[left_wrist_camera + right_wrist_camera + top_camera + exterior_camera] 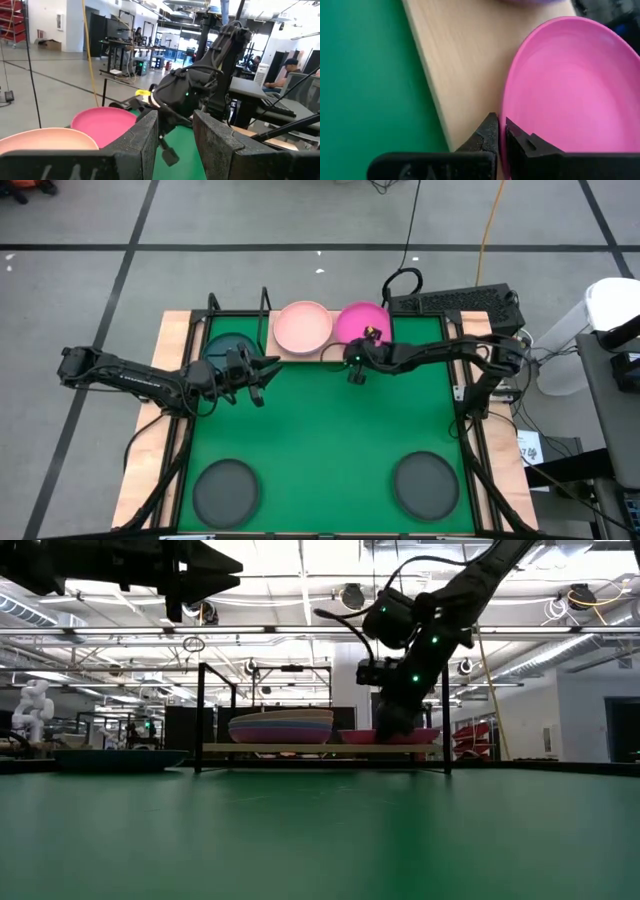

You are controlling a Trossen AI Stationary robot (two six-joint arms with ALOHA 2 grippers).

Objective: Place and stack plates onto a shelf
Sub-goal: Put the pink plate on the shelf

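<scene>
Green matting covers the surface (pixel 330 430), which stands on a pale board in a wide workshop hall with bright ceiling lights and, far off in the left wrist view, a seated person (pixel 287 75) at a desk. At the far edge of the mat sits the shelf (pixel 300 352), a light wooden board on thin black rods. On it rests a stack of plates (pixel 281 727) topped by a light pink plate (pixel 303 326), with purple and blue rims showing beneath it in the low view. Just beside the stack, also on the board, lies the magenta plate (pixel 360 322).

The right pincer (pixel 499 131) is at the near rim of the magenta plate, its two dark fingers drawn nearly together with the plate's edge pinched between them; the plate lies flat on the wood. The right arm reaches in from the right side of the surface.

The left pincer (pixel 262 372) hangs above the mat near the left end of the shelf, fingers spread apart and holding nothing. Close to it, off the shelf's left end, a dark teal plate (pixel 228 348) sits low on the surface. Two dark grey plates lie on the mat at the near side, one to the left (pixel 225 488) and one to the right (pixel 426 482), well apart from each other.
</scene>
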